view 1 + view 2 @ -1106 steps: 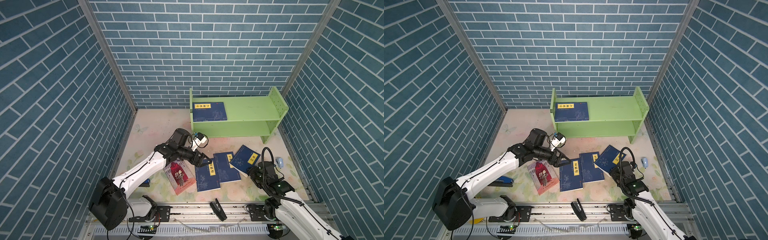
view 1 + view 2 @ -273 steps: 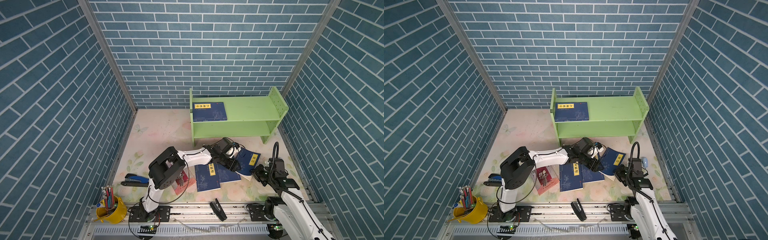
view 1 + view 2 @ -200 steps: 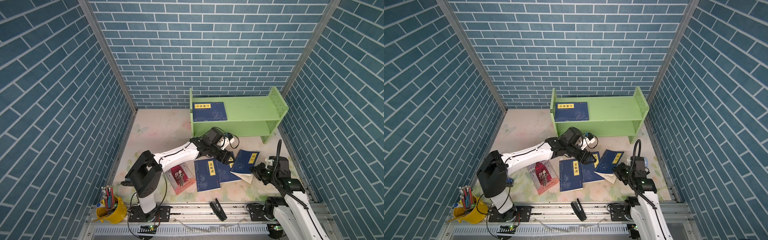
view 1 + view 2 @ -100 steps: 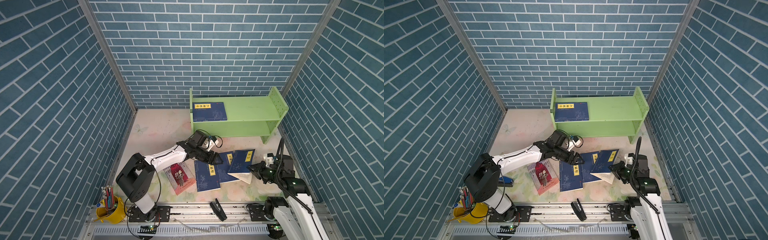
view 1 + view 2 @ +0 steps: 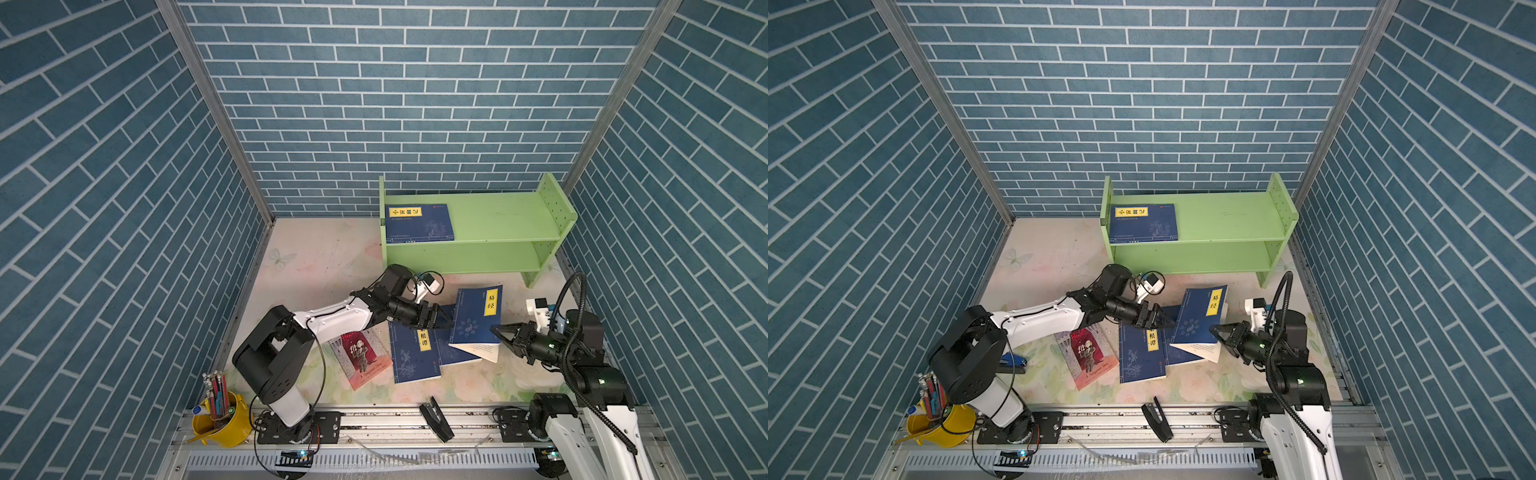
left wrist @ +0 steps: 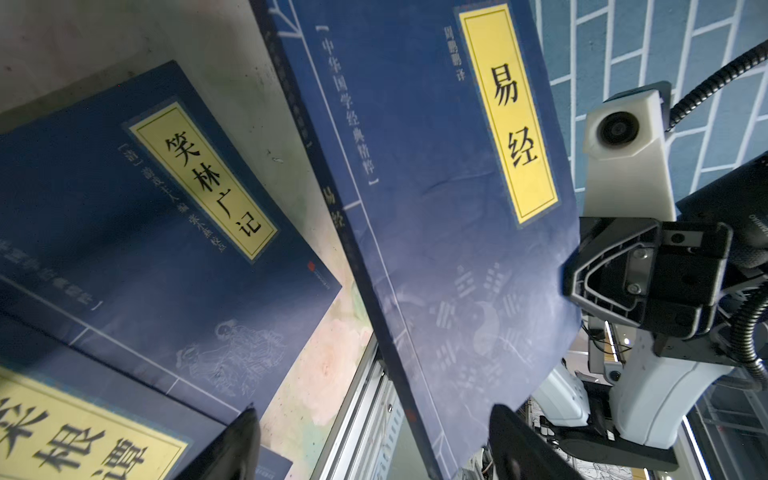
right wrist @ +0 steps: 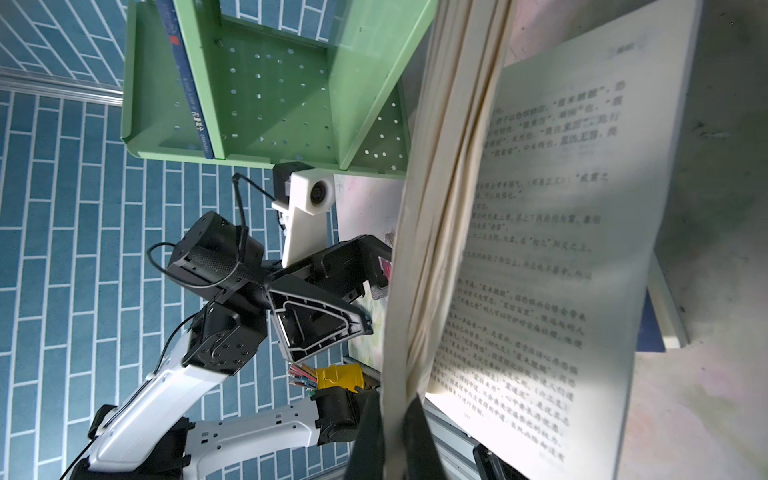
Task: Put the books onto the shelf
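Starting at the table's (image 5: 316, 266) 7 o'clock corner, both top views show a yellow cup (image 5: 222, 419) of pens by the rail; a top view also catches the blue stapler (image 5: 1013, 362) beside the left arm's shoulder. Only the left wrist view makes the yellow title labels readable, and it shows the left tool (image 6: 372, 415) with fingers spread wide beside the spine edge of the lifted book (image 6: 436, 208), nothing clamped; contact I cannot tell. Only the right wrist view shows that book's underside: cream page edges fanned, one printed page (image 7: 540, 249) hanging loose, the right tool (image 7: 392, 436) pinched shut on the page block.

Five books are in view: four dark blue, one red-and-grey. The red-and-grey book (image 5: 361, 353) lies flat at 8 o'clock from the table's middle. Two flat blue books (image 5: 413, 353) overlap at its 3 o'clock side. The lifted book tilts up above them, its gripped edge toward 4 o'clock. The shelved book (image 5: 417, 222) lies flat on the top tier of the shelf (image 5: 498, 232), against the left end panel, at the table's 1 o'clock. One shelf, two tiers, two arms.

The books are thin matte paperbacks with rectangular labels. The shelf is light green flat boards; its right end panel is drilled with small holes. The table carries a pale flower print; the tools are black and angular.
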